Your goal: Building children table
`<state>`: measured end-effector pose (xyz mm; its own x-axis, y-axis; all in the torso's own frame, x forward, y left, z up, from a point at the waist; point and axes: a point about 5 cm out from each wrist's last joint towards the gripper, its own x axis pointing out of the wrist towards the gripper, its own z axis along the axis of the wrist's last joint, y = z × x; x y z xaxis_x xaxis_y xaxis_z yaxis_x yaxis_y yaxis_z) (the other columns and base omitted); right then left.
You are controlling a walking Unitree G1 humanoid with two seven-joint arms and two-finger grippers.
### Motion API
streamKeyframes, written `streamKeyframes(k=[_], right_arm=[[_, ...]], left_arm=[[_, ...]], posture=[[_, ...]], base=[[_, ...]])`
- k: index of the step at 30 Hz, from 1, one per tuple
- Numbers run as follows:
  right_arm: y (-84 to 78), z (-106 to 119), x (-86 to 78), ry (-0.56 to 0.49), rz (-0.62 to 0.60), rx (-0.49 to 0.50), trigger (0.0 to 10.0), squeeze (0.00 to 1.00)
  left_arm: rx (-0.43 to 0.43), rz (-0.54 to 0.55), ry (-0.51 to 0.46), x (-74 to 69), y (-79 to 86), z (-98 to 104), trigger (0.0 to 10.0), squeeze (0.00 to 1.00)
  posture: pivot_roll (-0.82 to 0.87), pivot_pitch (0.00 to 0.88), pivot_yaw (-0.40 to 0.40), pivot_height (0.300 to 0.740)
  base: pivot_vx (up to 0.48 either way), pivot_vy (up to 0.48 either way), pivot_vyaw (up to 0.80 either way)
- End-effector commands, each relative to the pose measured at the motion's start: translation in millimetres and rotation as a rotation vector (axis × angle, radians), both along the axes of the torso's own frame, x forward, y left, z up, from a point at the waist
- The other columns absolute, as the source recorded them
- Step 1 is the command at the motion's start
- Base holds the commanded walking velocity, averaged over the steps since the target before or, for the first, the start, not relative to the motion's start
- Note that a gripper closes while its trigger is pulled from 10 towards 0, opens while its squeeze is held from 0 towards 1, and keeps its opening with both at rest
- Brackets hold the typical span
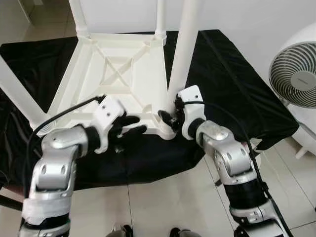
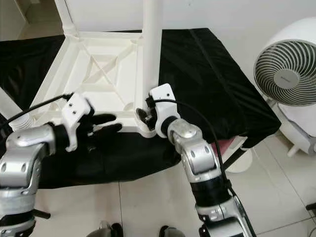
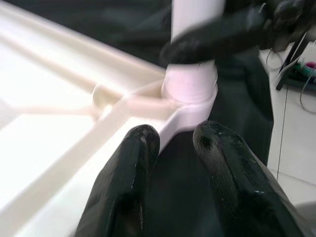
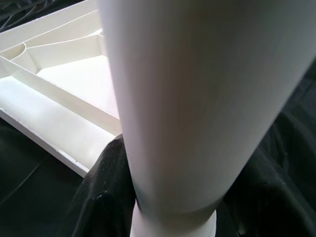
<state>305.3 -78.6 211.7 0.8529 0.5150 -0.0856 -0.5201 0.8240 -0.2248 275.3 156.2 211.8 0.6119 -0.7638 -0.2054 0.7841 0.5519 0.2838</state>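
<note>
White plastic children's table (image 1: pixel 118 74): upside-down on black-draped tabletop (image 1: pixel 232 84). Legs: 4 socketed upright. Right end effector (image 1: pixel 170 117) clamped on near-corner white tube leg (image 1: pixel 183 54), prob. seating it. Left end effector (image 1: pixel 131 127) narrowly parted, empty, beside frame edge. Left: flip upright.

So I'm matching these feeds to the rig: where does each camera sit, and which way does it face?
Eye views: head, looking down at upturned white table on black cloth; both arms.
Left wrist: along left gripper fingers, toward corner leg socket.
Right wrist: right gripper, tight against that leg.
Shared: the leg.
</note>
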Motion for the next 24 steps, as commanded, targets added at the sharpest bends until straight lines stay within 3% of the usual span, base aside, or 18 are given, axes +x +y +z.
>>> streamKeyframes(k=[1,5,6,11,12,18,19,24], right_arm=[[-1.2,-21.6,-5.8,0.059,-0.021,-0.085,0.0,0.0],[-4.1,-30.3,-9.9,0.072,-0.04,-0.104,0.0,0.0],[-4.2,-32.0,-10.4,0.068,-0.042,-0.105,10.0,0.0],[-6.2,-22.8,-3.5,-0.001,-0.062,-0.076,10.0,0.0],[-9.4,-19.4,0.7,0.002,-0.033,-0.063,10.0,1.0],[-11.0,-12.2,6.0,0.022,0.124,-0.08,10.0,1.0],[-11.9,-10.8,8.0,0.026,0.143,-0.089,10.0,0.0],[-14.1,-7.3,16.4,0.037,0.205,-0.114,10.0,0.0]], left_arm=[[-0.008,0.048,-0.013,-2.8,6.4,2.6,10.0,0.0],[-0.003,0.059,-0.004,-3.0,9.6,-0.1,10.0,0.0],[-0.009,0.068,-0.007,-2.2,9.5,-0.8,10.0,0.0],[-0.056,0.101,-0.026,2.1,8.6,2.9,10.0,0.0],[-0.058,0.104,-0.038,2.5,7.6,4.7,10.0,0.0],[-0.062,0.111,-0.056,4.7,6.4,8.7,10.0,0.0],[-0.061,0.113,-0.056,5.2,6.5,8.6,10.0,0.0],[-0.063,0.112,-0.053,5.7,6.0,7.7,10.0,0.0]], posture=[[-0.05,0.099,0.013,0.74],[-0.05,0.082,0.017,0.74],[-0.05,0.075,0.02,0.74],[-0.05,0.066,0.02,0.74],[-0.05,0.056,0.022,0.74],[-0.05,0.052,0.03,0.74],[-0.05,0.052,0.03,0.74],[-0.06,0.059,0.036,0.74]], base=[[0.0,0.0,0.0],[0.0,0.0,0.0],[0.0,0.0,0.0],[0.0,0.0,0.0],[0.0,0.0,0.0],[0.0,0.0,0.0],[0.0,0.0,0.0],[0.0,0.0,0.0]])
